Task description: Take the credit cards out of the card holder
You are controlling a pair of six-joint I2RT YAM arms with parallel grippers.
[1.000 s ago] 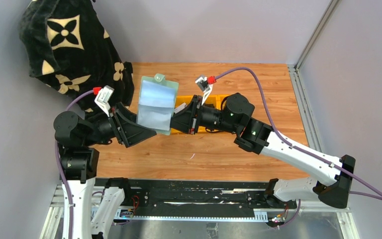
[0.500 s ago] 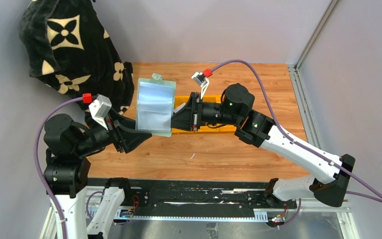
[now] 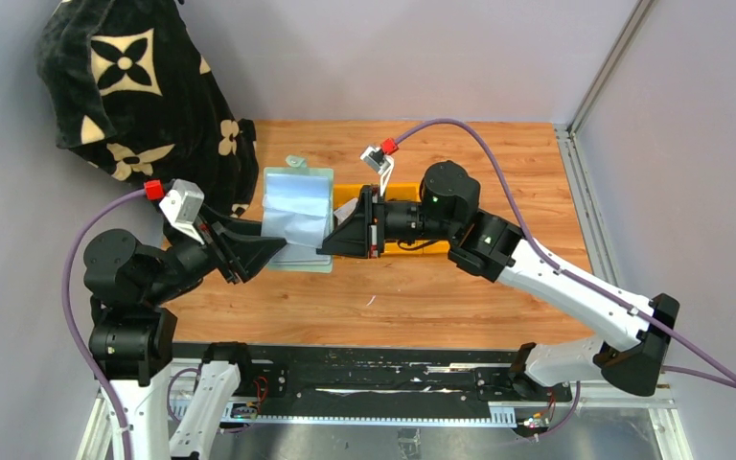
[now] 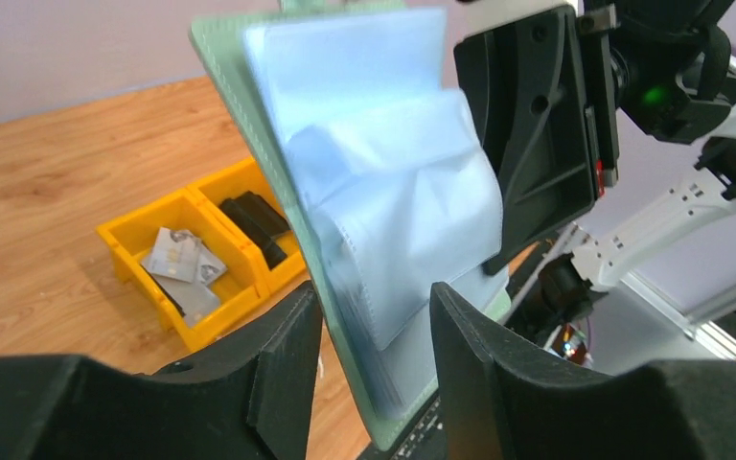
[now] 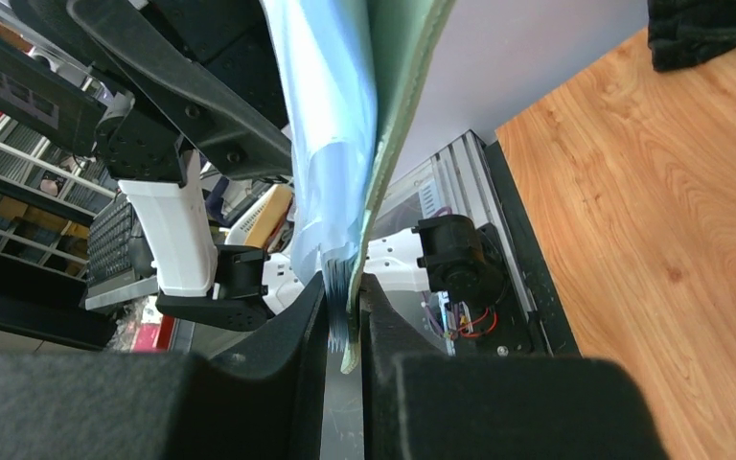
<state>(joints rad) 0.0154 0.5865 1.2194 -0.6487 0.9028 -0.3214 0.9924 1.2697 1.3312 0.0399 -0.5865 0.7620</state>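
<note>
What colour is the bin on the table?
The bin is yellow, best seen in the left wrist view.

Wrists level, the right gripper (image 3: pixel 329 246) reaches left and pinches the holder (image 3: pixel 297 195). The left gripper (image 3: pixel 273 246) faces it, jaws straddling the holder, contact unclear.

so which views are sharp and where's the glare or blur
top external: sharp and evenly lit, though the card holder looks washed out on its pale pockets; left wrist: the left fingers are a dark blur up close, the holder slightly soft, the yellow bin behind clearer; right wrist: the right fingers blurred and dark, the wooden table beyond crisp and bright.
</note>
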